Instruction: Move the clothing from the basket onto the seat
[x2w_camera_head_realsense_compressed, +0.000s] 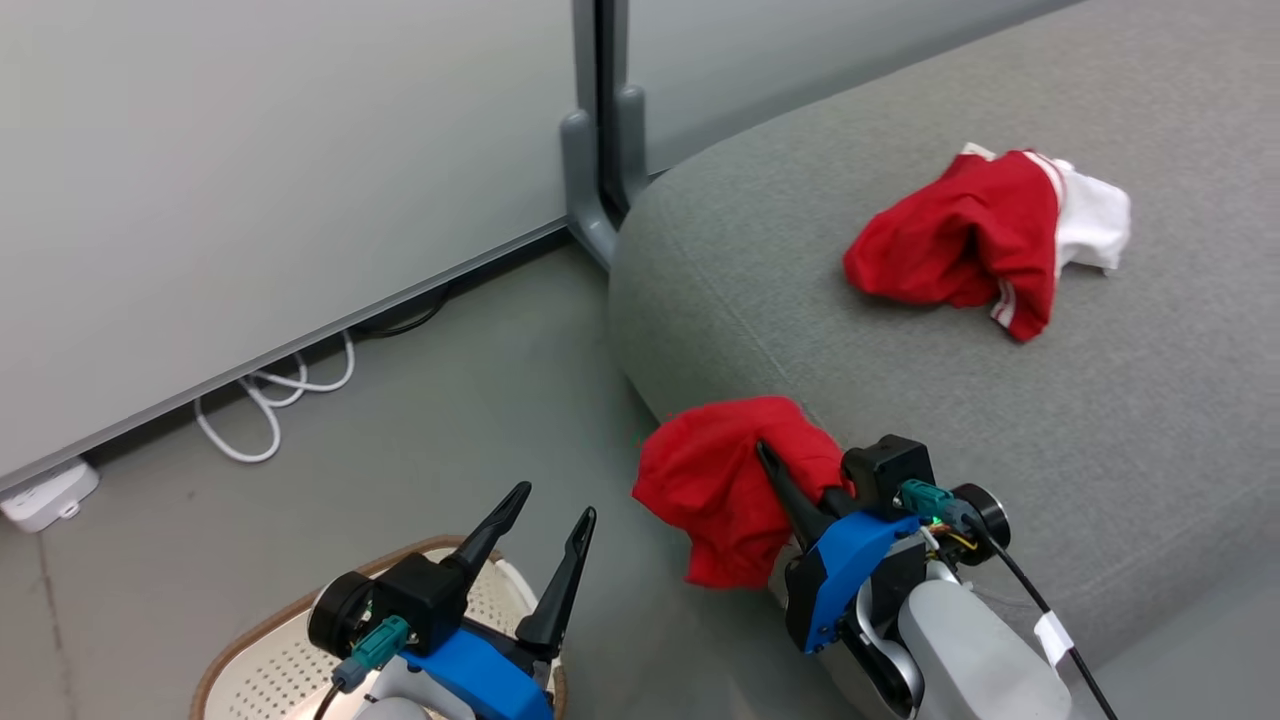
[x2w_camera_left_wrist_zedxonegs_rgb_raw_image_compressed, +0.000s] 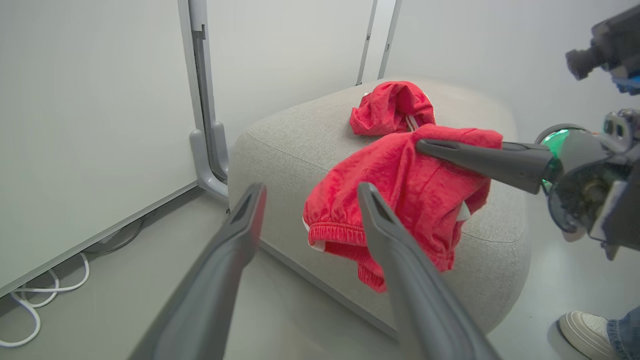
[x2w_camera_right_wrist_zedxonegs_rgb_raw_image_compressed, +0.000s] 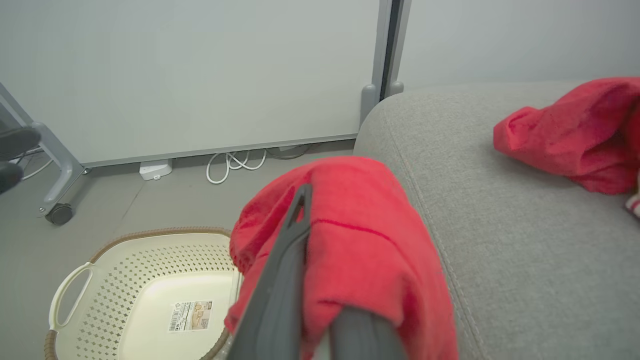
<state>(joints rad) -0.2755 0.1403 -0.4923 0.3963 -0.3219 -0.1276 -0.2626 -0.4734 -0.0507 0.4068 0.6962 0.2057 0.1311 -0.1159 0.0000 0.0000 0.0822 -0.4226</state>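
My right gripper (x2w_camera_head_realsense_compressed: 775, 465) is shut on the plain red garment (x2w_camera_head_realsense_compressed: 725, 485), which hangs in the air at the grey seat's (x2w_camera_head_realsense_compressed: 900, 380) rounded front edge, draped over the fingers (x2w_camera_right_wrist_zedxonegs_rgb_raw_image_compressed: 290, 265). The striped red garment with a white part (x2w_camera_head_realsense_compressed: 985, 240) lies crumpled on the seat, farther back. The cream basket (x2w_camera_right_wrist_zedxonegs_rgb_raw_image_compressed: 150, 295) stands on the floor below with nothing in it, its bottom label showing. My left gripper (x2w_camera_head_realsense_compressed: 550, 530) hovers open over the basket's rim (x2w_camera_head_realsense_compressed: 290, 615), holding nothing. In the left wrist view the held garment (x2w_camera_left_wrist_zedxonegs_rgb_raw_image_compressed: 400, 190) hangs just beyond my left fingers (x2w_camera_left_wrist_zedxonegs_rgb_raw_image_compressed: 235, 240).
A grey wall panel with a metal post foot (x2w_camera_head_realsense_compressed: 590, 190) stands beside the seat. White cables (x2w_camera_head_realsense_compressed: 270, 395) and a white power box (x2w_camera_head_realsense_compressed: 45, 495) lie along the wall's base. A person's white shoe (x2w_camera_left_wrist_zedxonegs_rgb_raw_image_compressed: 587, 327) rests on the floor by the seat.
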